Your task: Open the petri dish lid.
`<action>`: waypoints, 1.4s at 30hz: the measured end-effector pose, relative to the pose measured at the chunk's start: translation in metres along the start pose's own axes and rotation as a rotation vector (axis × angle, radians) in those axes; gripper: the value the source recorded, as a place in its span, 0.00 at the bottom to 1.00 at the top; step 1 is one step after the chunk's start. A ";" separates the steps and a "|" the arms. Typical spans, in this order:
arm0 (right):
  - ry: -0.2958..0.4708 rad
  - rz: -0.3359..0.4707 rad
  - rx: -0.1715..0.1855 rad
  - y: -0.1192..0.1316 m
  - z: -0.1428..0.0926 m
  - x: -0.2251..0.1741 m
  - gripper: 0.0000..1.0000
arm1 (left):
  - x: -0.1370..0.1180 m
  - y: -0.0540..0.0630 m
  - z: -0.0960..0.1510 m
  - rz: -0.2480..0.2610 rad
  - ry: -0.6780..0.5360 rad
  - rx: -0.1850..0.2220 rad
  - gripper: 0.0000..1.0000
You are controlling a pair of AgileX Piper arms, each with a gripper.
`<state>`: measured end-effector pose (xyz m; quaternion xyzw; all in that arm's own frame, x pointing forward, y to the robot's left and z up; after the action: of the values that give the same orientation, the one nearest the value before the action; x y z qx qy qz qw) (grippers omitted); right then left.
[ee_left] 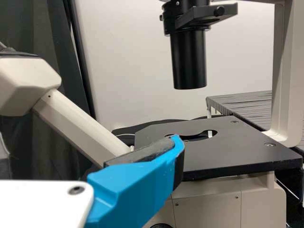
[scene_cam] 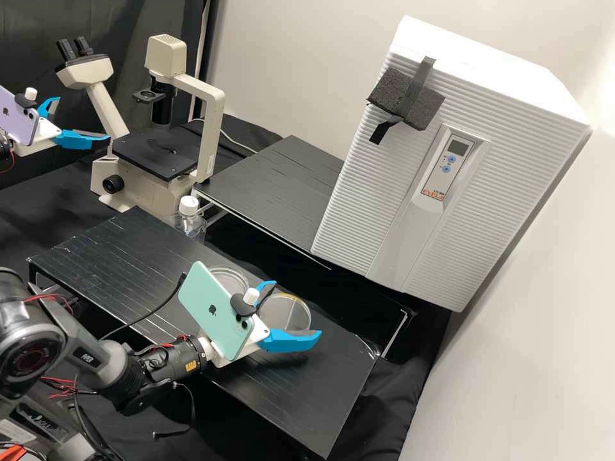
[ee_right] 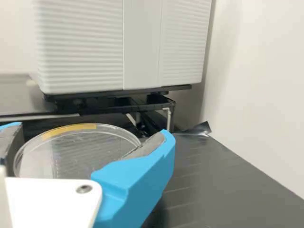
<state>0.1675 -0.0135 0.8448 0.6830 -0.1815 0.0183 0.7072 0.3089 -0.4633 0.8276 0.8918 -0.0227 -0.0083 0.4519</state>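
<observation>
Right pincer around clear petri dish

Observed a cream microscope in front of a black curtain, with a clear, white-capped bottle near the base. Noted a white ribbed cabinet on a black platform, fitted with a dark foam block under black tape.

Clear, round, shallow petri dish, yellow strip along part of rim, roughly level at far edge of black bench top; whether closed, unclear. Second clear dish just beside, partly hidden.
</observation>
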 end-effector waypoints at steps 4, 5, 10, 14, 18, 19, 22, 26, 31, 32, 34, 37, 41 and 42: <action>-0.007 -0.005 -0.032 -0.003 -0.001 0.000 0.00 | 0.000 0.000 0.000 0.000 0.000 0.000 1.00; -0.007 -0.006 -0.037 -0.003 -0.001 0.000 0.00 | 0.000 0.000 0.000 0.000 0.000 0.000 1.00; -0.019 -0.001 -0.043 -0.004 -0.002 -0.001 1.00 | 0.000 0.000 0.000 0.000 0.000 0.000 1.00; -0.024 0.000 -0.046 -0.005 -0.002 -0.001 1.00 | 0.000 0.000 0.000 0.000 0.000 0.000 1.00; -0.029 0.002 -0.048 -0.005 -0.002 -0.001 1.00 | 0.000 0.000 0.000 0.000 0.000 0.000 1.00; -0.030 0.003 -0.046 -0.005 -0.002 -0.001 1.00 | 0.000 0.000 0.000 0.000 0.000 0.000 1.00; -0.032 -0.006 -0.043 -0.007 -0.003 -0.001 1.00 | 0.000 0.000 0.000 0.000 0.000 0.000 1.00; -0.019 -0.021 -0.039 -0.010 -0.005 -0.002 1.00 | 0.000 0.000 0.000 0.000 0.000 0.000 1.00; -0.001 -0.014 -0.019 -0.009 -0.009 -0.003 1.00 | 0.000 0.000 0.000 0.000 0.000 0.000 1.00; 0.000 -0.009 -0.004 -0.008 -0.009 -0.004 1.00 | 0.000 0.000 0.000 0.000 0.000 0.000 1.00; 0.003 -0.010 0.032 -0.009 -0.010 -0.004 1.00 | 0.000 0.000 0.000 0.000 0.000 0.000 1.00; -0.003 -0.004 0.098 -0.008 -0.009 -0.003 1.00 | 0.000 0.000 0.000 0.000 0.000 0.000 1.00; -0.008 0.008 0.196 -0.004 -0.003 0.000 1.00 | 0.000 0.000 0.000 0.000 0.000 0.000 1.00; -0.009 0.017 0.210 -0.002 -0.001 0.000 1.00 | 0.000 0.000 0.000 0.000 0.000 0.000 1.00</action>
<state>0.1684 -0.0123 0.8428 0.7519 -0.1878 0.0403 0.6307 0.3089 -0.4633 0.8276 0.8918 -0.0227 -0.0083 0.4519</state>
